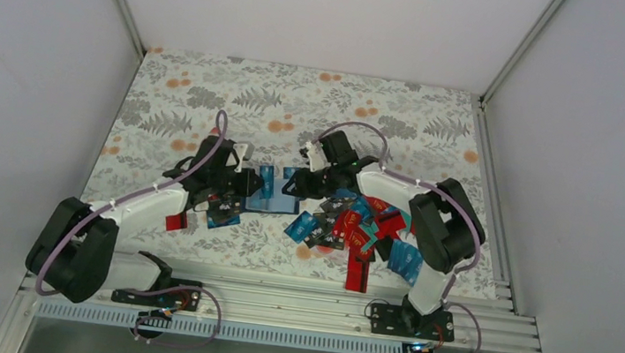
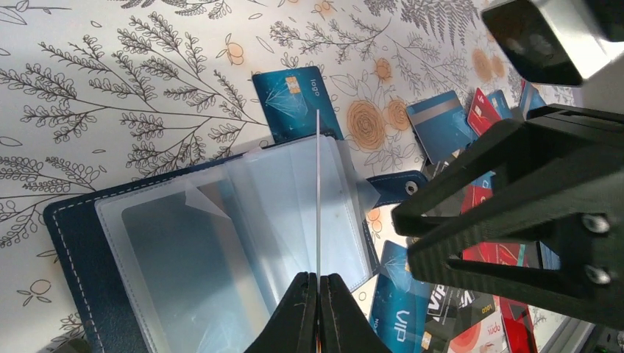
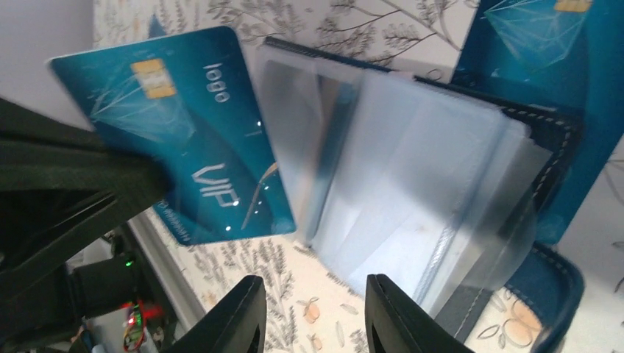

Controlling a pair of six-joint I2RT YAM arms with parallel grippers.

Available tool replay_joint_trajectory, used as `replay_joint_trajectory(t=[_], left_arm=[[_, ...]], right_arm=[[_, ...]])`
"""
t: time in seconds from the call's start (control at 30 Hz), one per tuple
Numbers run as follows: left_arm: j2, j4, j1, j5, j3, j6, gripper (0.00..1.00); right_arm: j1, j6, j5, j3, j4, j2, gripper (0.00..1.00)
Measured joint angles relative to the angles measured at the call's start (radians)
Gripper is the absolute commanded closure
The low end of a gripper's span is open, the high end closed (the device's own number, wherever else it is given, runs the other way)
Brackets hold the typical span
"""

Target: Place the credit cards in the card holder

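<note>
White enclosure walls (image 1: 28,64), floral tabletop (image 1: 213,85). The card holder (image 2: 70,243) lies open mid-tabletop between my two arms, with its clear sleeves (image 3: 412,184) fanned up. My left end effector (image 2: 318,283) is clamped on a teal VIP card (image 3: 176,140), held on edge right above the sleeves and seen edge-on by its own camera. My right end effector (image 3: 313,312) is spread open and empty, hovering just over the sleeves. Loose credit cards (image 1: 357,226) are piled right of the holder, and one blue card (image 2: 294,99) sits partly under its far side. The step, as I read it, is to slot the held card into a pocket. I'd use the right fingers to pin or spread one sleeve, line the card's edge up with the pocket mouth, then slide it in slowly. The plastic looks floppy and could buckle.
</note>
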Motion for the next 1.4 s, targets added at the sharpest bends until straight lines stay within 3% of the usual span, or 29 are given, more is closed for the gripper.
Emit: replay_joint_trajectory(t=[0.27, 0.77, 1.4], left_arm=[[0.039, 0.04, 0.005, 0.019, -0.016, 0.0, 0.98], [0.08, 0.067, 0.005, 0.043, -0.024, 0.005, 0.98], [0.131, 0.091, 0.005, 0.059, -0.026, 0.005, 0.98]], right_arm=[[0.0, -0.013, 0.055, 0.023, -0.015, 0.068, 0.8], [0.0, -0.024, 0.159, 0.006, -0.023, 0.092, 0.92], [-0.003, -0.023, 0.151, -0.039, 0.02, 0.097, 0.95]])
